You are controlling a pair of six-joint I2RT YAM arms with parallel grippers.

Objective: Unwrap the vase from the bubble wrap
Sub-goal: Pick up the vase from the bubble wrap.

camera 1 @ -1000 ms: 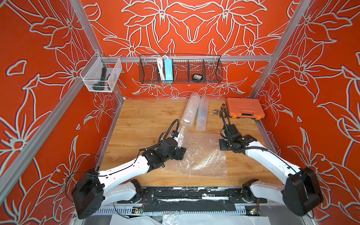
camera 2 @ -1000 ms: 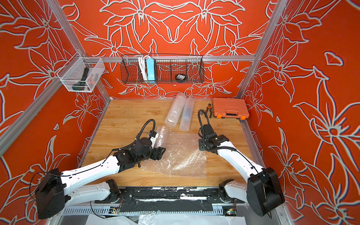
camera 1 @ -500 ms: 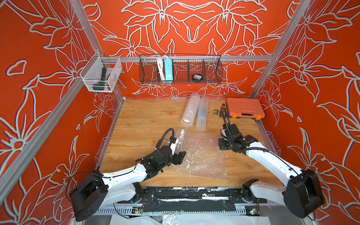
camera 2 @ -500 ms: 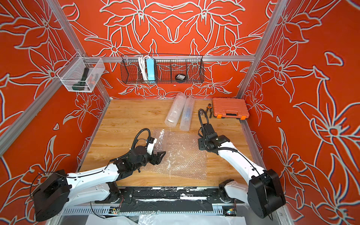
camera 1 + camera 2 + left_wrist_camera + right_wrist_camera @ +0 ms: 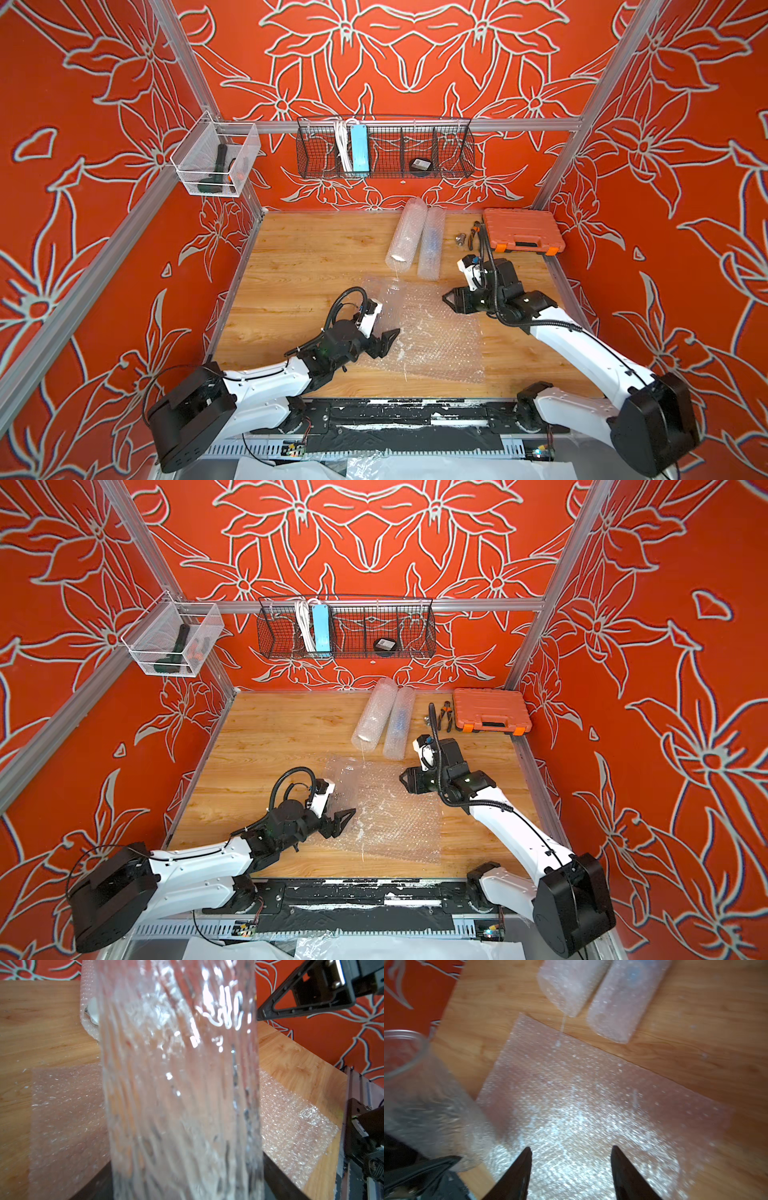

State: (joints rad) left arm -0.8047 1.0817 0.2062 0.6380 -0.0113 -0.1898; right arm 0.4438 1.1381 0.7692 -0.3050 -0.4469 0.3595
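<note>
In both top views my left gripper (image 5: 384, 341) (image 5: 341, 820) is shut on a clear, rippled glass vase (image 5: 384, 303) (image 5: 345, 782). The vase stands tilted over the left edge of a flat bubble wrap sheet (image 5: 440, 340) (image 5: 399, 825). The vase (image 5: 178, 1084) fills the left wrist view and hides the fingertips. My right gripper (image 5: 451, 299) (image 5: 571, 1149) is open above the sheet's (image 5: 591, 1105) far right part, with nothing between its fingers. The vase's rim (image 5: 402, 1051) shows in the right wrist view.
Two rolled bubble wrap tubes (image 5: 406, 235) (image 5: 432, 243) lie behind the sheet; one shows something blue inside. An orange tool case (image 5: 521, 232) and pliers (image 5: 476, 232) sit at the back right. A wire basket (image 5: 384, 151) and a clear bin (image 5: 214, 166) hang on the walls.
My left gripper has stayed nearly in place, still holding the vase. My right gripper has edged left over the sheet.
</note>
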